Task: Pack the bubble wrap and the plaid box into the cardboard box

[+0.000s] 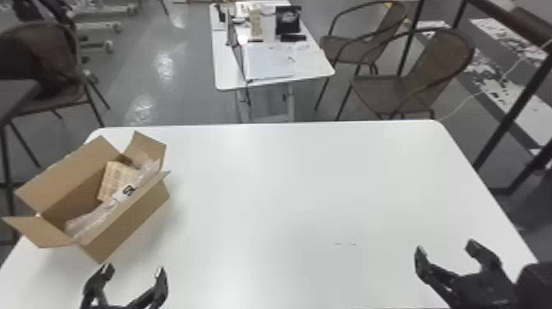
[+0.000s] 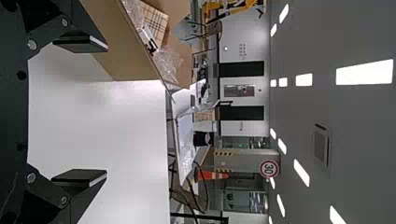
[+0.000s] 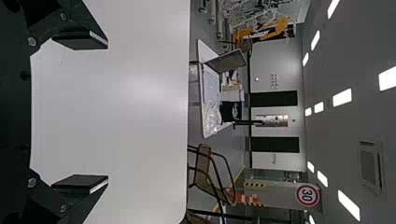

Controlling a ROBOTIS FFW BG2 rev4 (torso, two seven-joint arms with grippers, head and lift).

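The cardboard box [image 1: 131,222] stands with its flaps spread at the left of the white table. Inside it the plaid box [image 1: 117,178] leans tilted, with the clear bubble wrap [image 1: 92,217] along the near wall beside it. My left gripper [image 1: 133,271] is open and apart from the box, just on its near side. At the table's near right, my right gripper [image 1: 445,246] is parked open. In the left wrist view the left gripper [image 2: 107,109] has nothing between its fingers, and the plaid box [image 2: 154,21] shows past the cardboard wall. The right gripper [image 3: 108,112] holds nothing.
The white table [image 1: 295,176] extends between and beyond both grippers. Behind it stand a second white table [image 1: 230,74] with items on it and brown chairs [image 1: 410,86]. Another chair [image 1: 49,82] is at the far left. The cardboard flap [image 1: 39,232] sticks out toward the table's left edge.
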